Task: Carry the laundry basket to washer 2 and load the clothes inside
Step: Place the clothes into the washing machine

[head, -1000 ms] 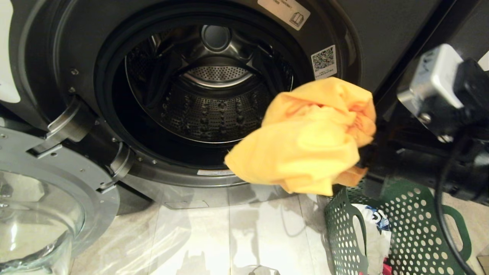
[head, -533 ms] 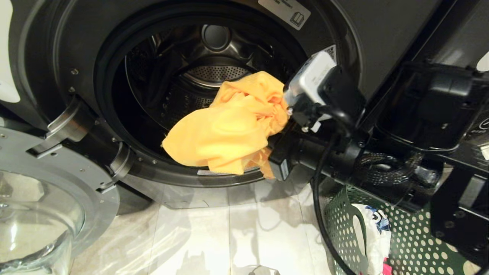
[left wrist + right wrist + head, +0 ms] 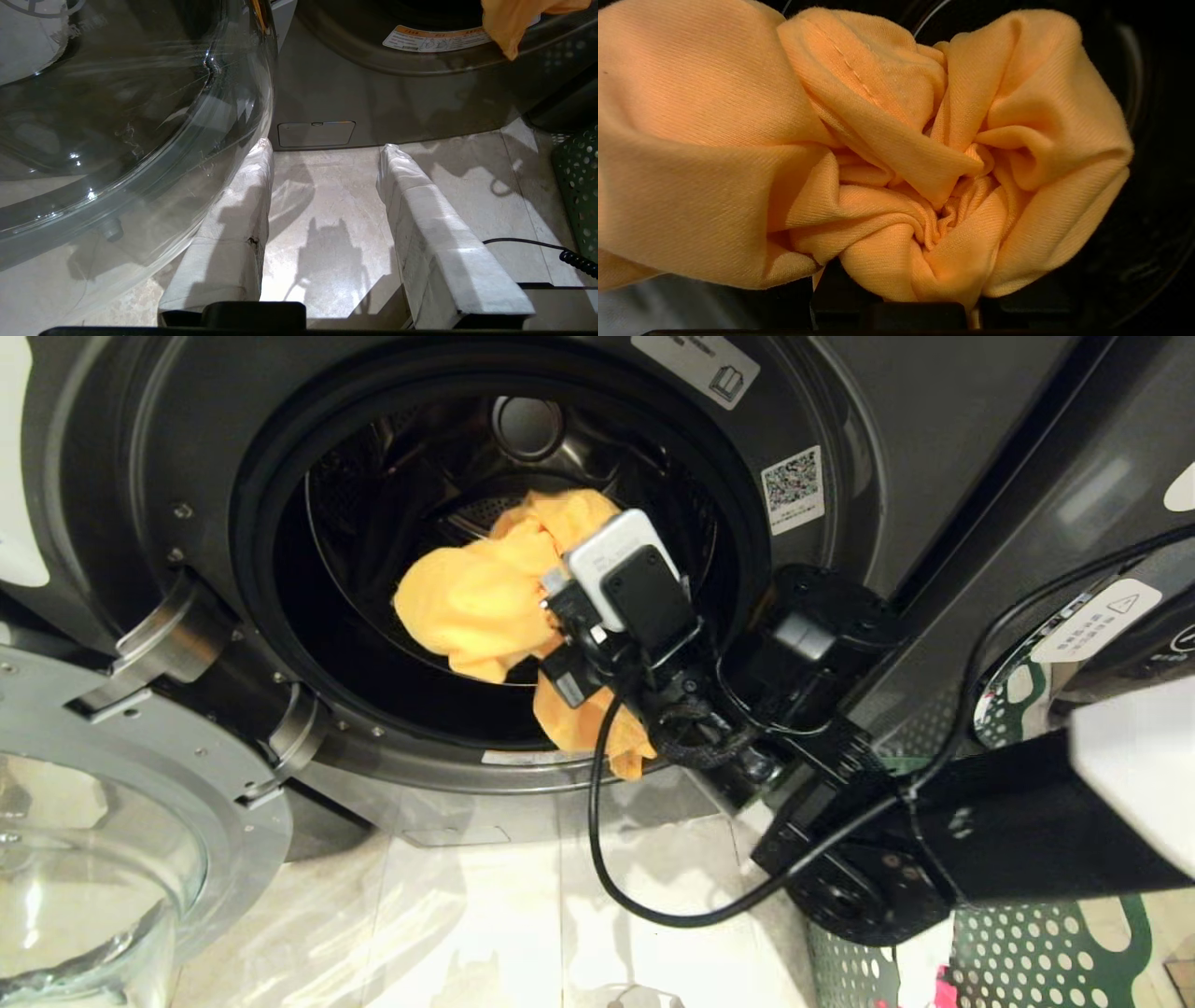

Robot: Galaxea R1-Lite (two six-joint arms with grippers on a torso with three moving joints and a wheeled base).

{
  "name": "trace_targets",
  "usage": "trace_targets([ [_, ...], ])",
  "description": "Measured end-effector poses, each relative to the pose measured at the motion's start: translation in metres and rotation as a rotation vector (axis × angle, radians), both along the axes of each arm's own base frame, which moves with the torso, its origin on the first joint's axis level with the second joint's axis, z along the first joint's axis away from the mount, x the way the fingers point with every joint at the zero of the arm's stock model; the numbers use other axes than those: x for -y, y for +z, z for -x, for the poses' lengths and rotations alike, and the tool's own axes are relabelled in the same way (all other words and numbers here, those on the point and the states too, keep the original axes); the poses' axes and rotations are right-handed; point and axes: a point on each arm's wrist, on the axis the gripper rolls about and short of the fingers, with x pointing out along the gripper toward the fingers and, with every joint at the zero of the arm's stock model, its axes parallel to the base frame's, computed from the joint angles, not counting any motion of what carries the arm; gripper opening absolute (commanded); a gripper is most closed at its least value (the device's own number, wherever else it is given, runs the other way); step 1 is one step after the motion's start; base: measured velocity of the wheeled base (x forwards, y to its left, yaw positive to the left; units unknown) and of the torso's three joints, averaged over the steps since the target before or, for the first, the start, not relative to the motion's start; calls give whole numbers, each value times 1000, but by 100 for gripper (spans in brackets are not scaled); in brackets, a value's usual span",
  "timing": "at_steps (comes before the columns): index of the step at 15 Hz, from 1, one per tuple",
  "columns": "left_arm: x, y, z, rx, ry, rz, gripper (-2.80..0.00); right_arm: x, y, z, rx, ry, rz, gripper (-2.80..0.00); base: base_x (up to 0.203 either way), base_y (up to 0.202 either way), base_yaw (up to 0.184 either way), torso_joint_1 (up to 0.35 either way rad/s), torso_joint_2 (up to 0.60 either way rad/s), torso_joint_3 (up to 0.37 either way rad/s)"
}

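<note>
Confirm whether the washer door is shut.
No: the glass door hangs swung open beside the washer, drum exposed.

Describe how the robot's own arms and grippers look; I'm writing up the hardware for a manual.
The right arm is matte black with a white outer section and a loose black cable. A white-and-black camera box sits on its wrist. The left gripper has two long, flat fingers wrapped in white tape on a black base.

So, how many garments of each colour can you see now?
yellow garment, at washer 2 opening: 1
white garment, in the laundry basket: 1
pink-red garment, in the laundry basket: 1
Total: 3
</note>
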Motion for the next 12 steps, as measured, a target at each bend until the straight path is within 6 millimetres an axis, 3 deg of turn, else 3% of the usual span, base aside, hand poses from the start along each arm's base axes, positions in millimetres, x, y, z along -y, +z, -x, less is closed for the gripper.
trace_targets([
  [4, 0, 0, 0, 0, 0, 0, -280, -21, -4, -39, 118, -86, -106, -280, 0, 0, 0, 0, 0, 0],
  [10, 0, 0, 0, 0, 0, 0, -280, -36, -24, -100, 21, -239, -142, -280, 0, 0, 0, 0, 0, 0],
  [11, 0, 0, 0, 0, 0, 0, -280, -35, -28, -109, 23, -254, -144, -207, 0, 0, 0, 0, 0, 0],
  [12, 0, 0, 0, 0, 0, 0, -280, -32, -35, -117, 15, -271, -135, 0, 0, 0, 0, 0, 0, 0],
])
